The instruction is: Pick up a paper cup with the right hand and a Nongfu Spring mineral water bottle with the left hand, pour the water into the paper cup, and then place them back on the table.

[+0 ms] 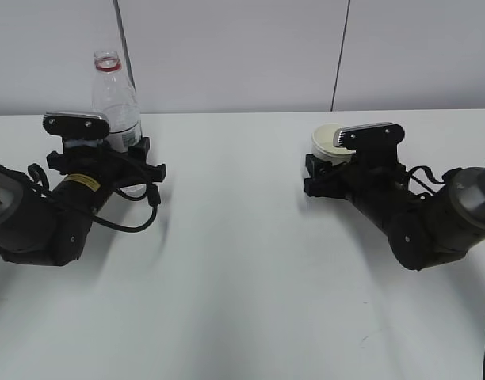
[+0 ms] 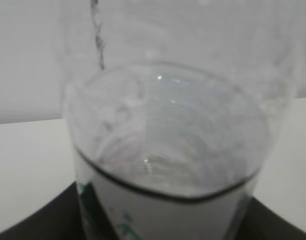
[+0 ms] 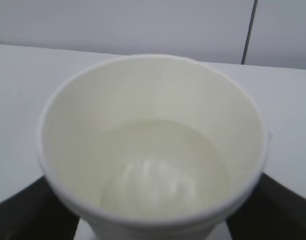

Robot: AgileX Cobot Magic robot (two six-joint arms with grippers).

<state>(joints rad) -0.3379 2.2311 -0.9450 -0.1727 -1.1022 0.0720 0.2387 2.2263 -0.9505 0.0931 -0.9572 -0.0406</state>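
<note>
The left hand (image 1: 100, 150) is clamping its jaws around the lower part of the water bottle (image 1: 114, 95), which is standing upright on the far left of the table (image 1: 242, 277). The right hand (image 1: 334, 170) is gripping the paper cup (image 1: 328, 140), sitting upright on the far right. Bottle (image 2: 168, 150) is holding some water; cup (image 3: 153, 145) is holding liquid too.

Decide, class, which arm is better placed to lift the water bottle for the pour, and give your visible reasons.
The left. The left hand already sits around the Nongfu Spring mineral water bottle, which fills its wrist view. The right hand is far across the table, set at the paper cup.
</note>
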